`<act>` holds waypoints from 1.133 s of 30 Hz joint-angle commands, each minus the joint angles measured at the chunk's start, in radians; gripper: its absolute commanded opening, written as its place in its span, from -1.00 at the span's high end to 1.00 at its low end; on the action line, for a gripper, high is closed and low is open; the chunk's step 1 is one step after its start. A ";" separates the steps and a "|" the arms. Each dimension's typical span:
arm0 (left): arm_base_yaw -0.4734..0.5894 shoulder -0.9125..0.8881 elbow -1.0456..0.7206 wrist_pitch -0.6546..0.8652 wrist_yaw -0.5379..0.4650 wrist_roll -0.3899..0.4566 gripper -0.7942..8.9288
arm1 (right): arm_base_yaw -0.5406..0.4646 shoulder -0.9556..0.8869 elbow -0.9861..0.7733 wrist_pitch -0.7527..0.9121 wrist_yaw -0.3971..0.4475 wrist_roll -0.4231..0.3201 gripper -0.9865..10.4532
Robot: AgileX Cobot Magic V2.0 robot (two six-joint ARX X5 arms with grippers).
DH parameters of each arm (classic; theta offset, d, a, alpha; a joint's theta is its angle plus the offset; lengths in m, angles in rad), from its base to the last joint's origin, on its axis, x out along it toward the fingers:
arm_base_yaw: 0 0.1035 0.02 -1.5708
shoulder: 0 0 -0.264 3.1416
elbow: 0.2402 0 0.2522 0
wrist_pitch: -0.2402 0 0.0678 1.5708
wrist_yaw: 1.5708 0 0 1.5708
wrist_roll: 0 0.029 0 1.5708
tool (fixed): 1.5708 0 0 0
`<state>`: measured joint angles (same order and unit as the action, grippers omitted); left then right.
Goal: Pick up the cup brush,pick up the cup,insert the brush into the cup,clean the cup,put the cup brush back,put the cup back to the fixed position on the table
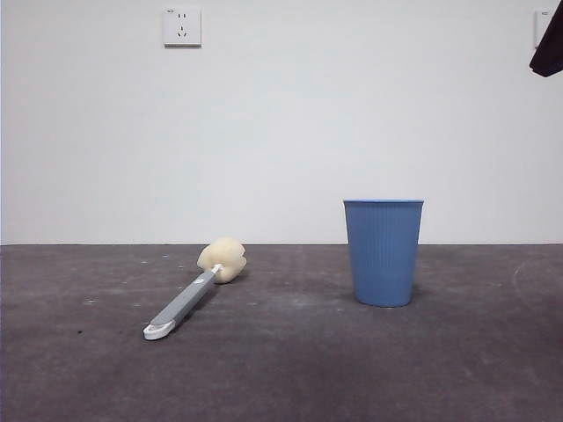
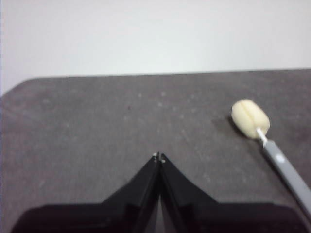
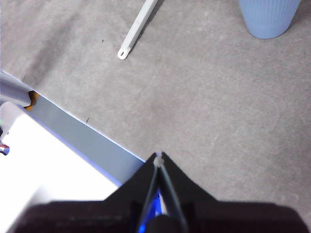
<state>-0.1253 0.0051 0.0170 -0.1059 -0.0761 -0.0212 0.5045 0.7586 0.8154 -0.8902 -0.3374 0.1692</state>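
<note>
A cup and a cup brush sit on the surface, and both grippers hold nothing.

The dark grey surface (image 1: pixel 290 369) is the biggest thing here. The blue cup (image 1: pixel 383 252) stands upright, far ahead of the right gripper (image 3: pixel 159 156), whose jaws are pressed together. The cup brush (image 1: pixel 195 287) lies flat, apart from the cup, with its yellow sponge just ahead of the left gripper (image 2: pixel 159 157) and off to one side. That gripper is pressed together too.
</note>
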 commanded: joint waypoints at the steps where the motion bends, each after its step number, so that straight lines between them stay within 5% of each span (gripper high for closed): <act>1: 0.003 -0.003 -0.014 -0.043 0.000 -0.014 0.84 | 0.001 0.000 0.004 0.003 0.003 0.005 0.83; 29: 0.003 -0.003 -0.013 -0.073 0.002 -0.032 0.84 | 0.001 0.000 0.004 0.003 0.003 0.006 0.83; 34: 0.003 -0.003 -0.013 -0.073 0.002 -0.032 0.84 | -0.035 -0.034 0.003 0.062 0.075 -0.126 0.83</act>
<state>-0.1253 0.0048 0.0170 -0.1833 -0.0723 -0.0460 0.4809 0.7368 0.8154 -0.8536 -0.2810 0.1116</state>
